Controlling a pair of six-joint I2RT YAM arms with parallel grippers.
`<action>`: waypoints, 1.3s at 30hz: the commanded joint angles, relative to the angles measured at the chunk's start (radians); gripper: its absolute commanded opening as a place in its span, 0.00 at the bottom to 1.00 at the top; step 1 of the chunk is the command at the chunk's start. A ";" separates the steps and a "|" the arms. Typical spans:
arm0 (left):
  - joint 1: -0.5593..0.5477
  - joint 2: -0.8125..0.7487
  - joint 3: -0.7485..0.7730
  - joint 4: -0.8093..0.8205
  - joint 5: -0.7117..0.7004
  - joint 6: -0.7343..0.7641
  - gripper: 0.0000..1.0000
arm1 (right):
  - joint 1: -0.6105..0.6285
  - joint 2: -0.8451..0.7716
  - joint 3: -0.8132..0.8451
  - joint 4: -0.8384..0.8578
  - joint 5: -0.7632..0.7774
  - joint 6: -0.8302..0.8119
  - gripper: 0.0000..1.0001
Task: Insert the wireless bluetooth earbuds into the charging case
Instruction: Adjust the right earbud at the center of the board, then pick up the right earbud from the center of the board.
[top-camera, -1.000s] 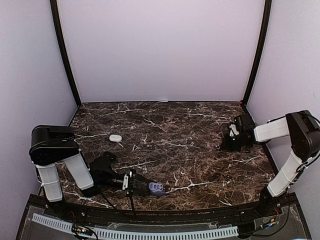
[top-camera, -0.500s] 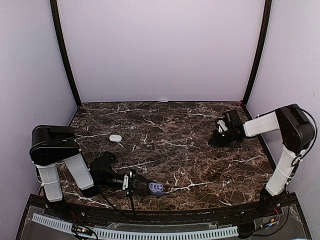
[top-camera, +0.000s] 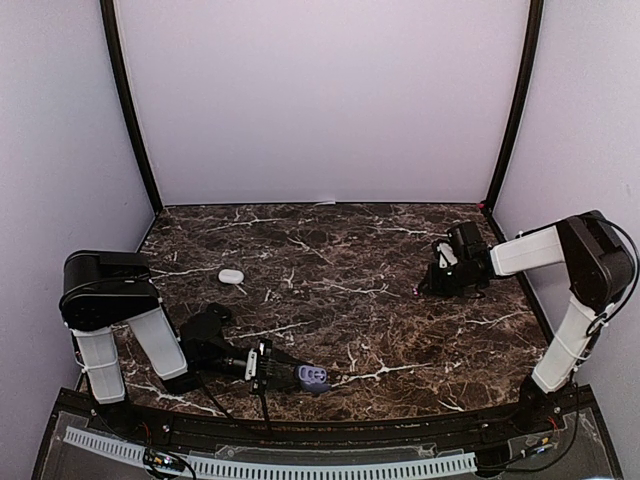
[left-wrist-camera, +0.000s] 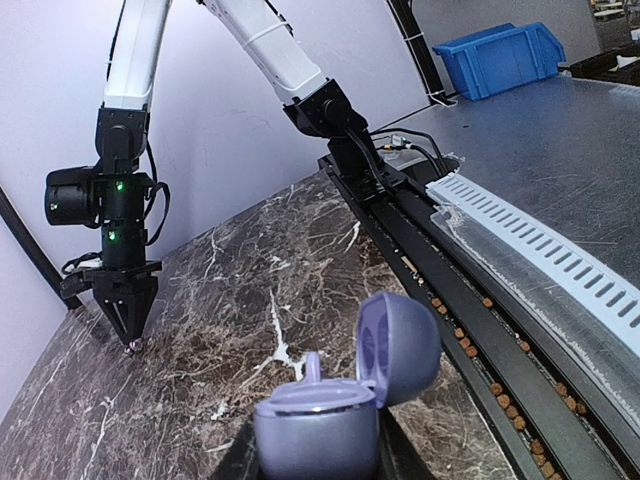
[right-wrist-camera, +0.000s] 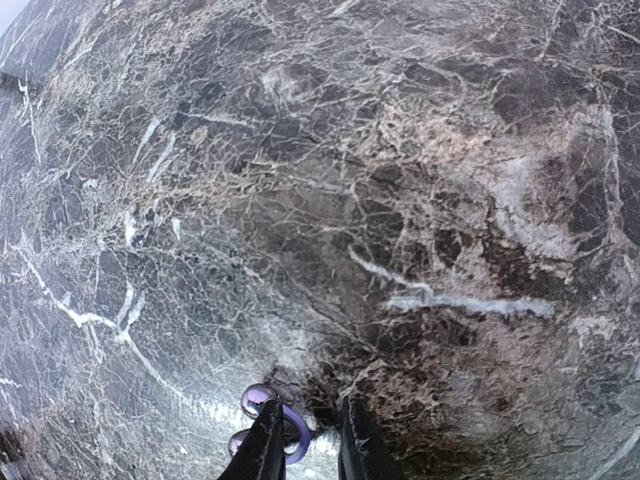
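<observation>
My left gripper (top-camera: 285, 372) is shut on a purple charging case (left-wrist-camera: 318, 425) near the table's front edge. Its lid (left-wrist-camera: 400, 345) is open, and one purple earbud's stem (left-wrist-camera: 312, 368) stands up out of the case. At the right back, my right gripper (right-wrist-camera: 308, 450) points down at the marble with its jaws a little apart and nothing held between them. A second purple earbud (right-wrist-camera: 258, 402) lies on the marble behind the left finger (right-wrist-camera: 266, 448), partly hidden by it. In the top view the right gripper (top-camera: 428, 286) is near the right wall.
A small white case (top-camera: 231, 275) lies shut on the marble at the left middle. Black frame posts and pale walls close in the table. A black rail and a white slotted strip (top-camera: 270, 467) run along the near edge.
The right arm has swung left, away from the right wall, and its jaws have parted a little. The left arm and the purple case have not moved.
</observation>
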 joint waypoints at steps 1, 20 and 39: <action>0.003 0.003 0.009 0.057 0.011 -0.015 0.03 | 0.005 0.001 -0.006 -0.001 -0.021 -0.004 0.19; 0.003 0.000 0.012 0.048 0.011 -0.013 0.03 | 0.021 0.009 0.011 0.031 -0.173 0.040 0.10; 0.003 -0.037 -0.005 0.026 0.070 0.070 0.03 | 0.132 -0.209 -0.059 0.086 -0.330 -0.117 0.00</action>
